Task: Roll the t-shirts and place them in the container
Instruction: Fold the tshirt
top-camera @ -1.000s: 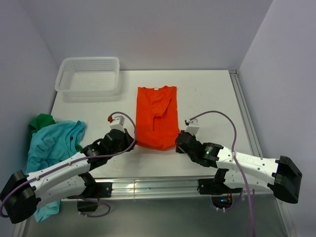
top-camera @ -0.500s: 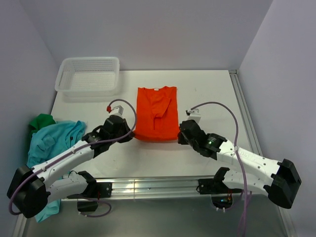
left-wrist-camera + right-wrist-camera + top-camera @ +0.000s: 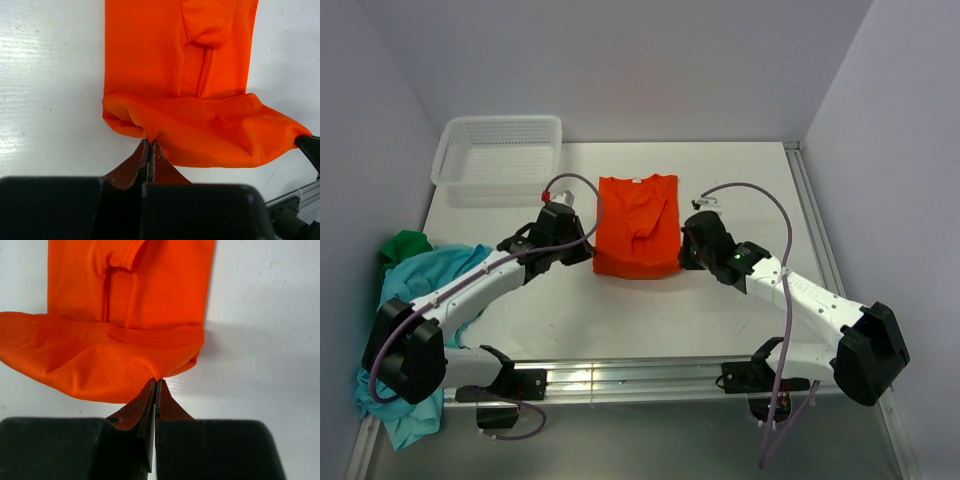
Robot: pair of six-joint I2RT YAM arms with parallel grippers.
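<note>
While the left pincer (image 3: pixel 150 150) and right pincer (image 3: pixel 155 388) are each clamped on a near corner of the orange t-shirt (image 3: pixel 638 225), only its hem end is turned over in a first loose fold; the rest lies flat in the middle of the table (image 3: pixel 740 190). The roll is judged barely begun. The teal t-shirt (image 3: pixel 425 285) and dark green t-shirt (image 3: pixel 405 245) lie heaped at the left edge, not yet rolled.

White mesh basket (image 3: pixel 498 178) at far-left corner of table (image 3: pixel 750 180), possibly overhanging edge.
</note>
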